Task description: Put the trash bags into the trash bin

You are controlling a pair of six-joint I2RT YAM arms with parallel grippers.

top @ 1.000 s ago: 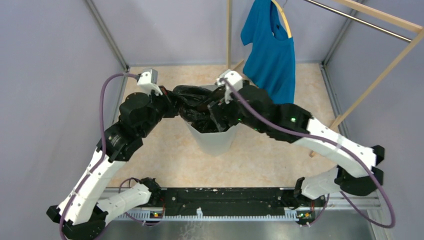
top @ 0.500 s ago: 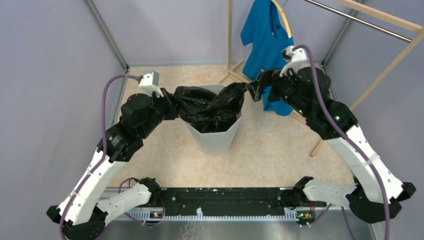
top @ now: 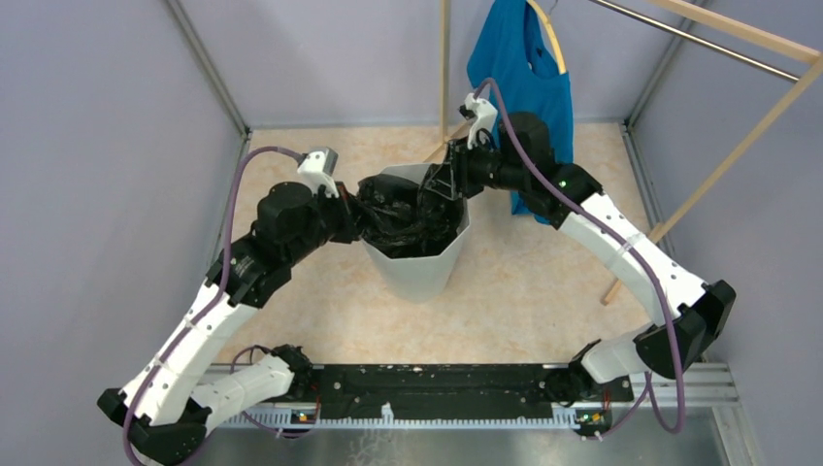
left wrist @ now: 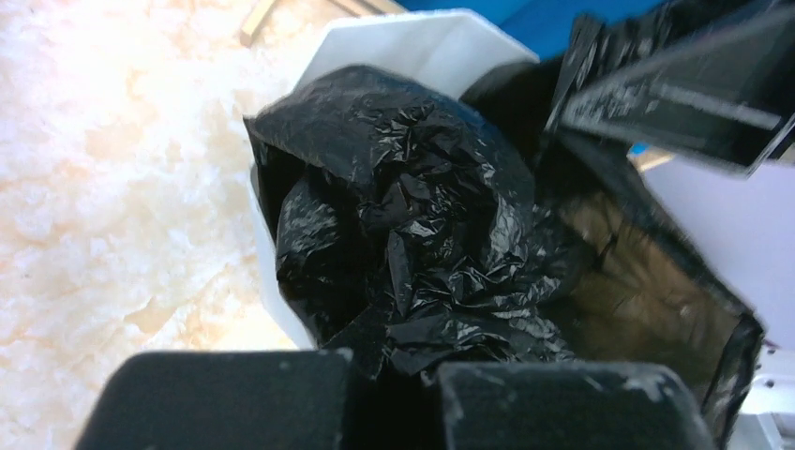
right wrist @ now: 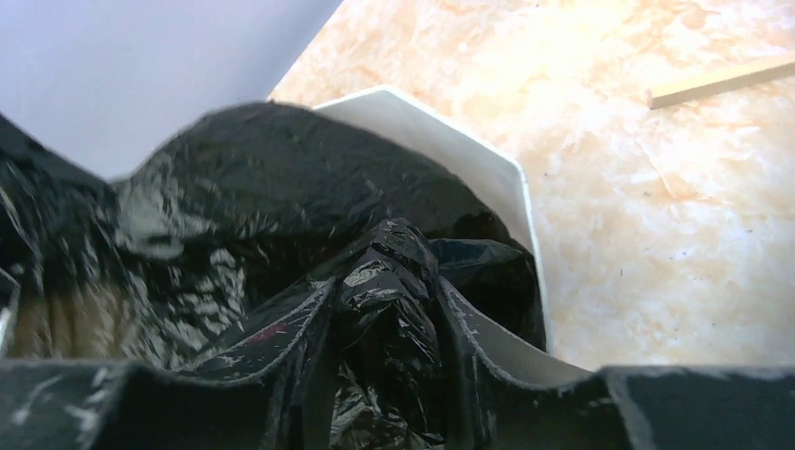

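The white trash bin (top: 417, 267) stands mid-floor with the crinkled black trash bag (top: 408, 218) bunched in its mouth. My left gripper (top: 351, 216) is at the bin's left rim, shut on the bag's edge. In the left wrist view the bag (left wrist: 403, 234) bulges over the bin rim (left wrist: 412, 47), and a fold is pinched in the left gripper (left wrist: 389, 361). My right gripper (top: 448, 183) is at the far right rim. In its wrist view the right gripper (right wrist: 384, 281) is closing on a twisted bunch of bag (right wrist: 394, 258) above the bin rim (right wrist: 450, 141).
A blue T-shirt (top: 524, 97) hangs on a hanger from a wooden rack (top: 738, 146) behind the right arm. An upright wooden post (top: 444, 68) stands just behind the bin. Grey walls enclose the floor on the left, back and right.
The right gripper swung out to the right, stretching the bag past the rim, then came back left to the bin's far rim and is closing on it. The left gripper shifted slightly right, still shut.
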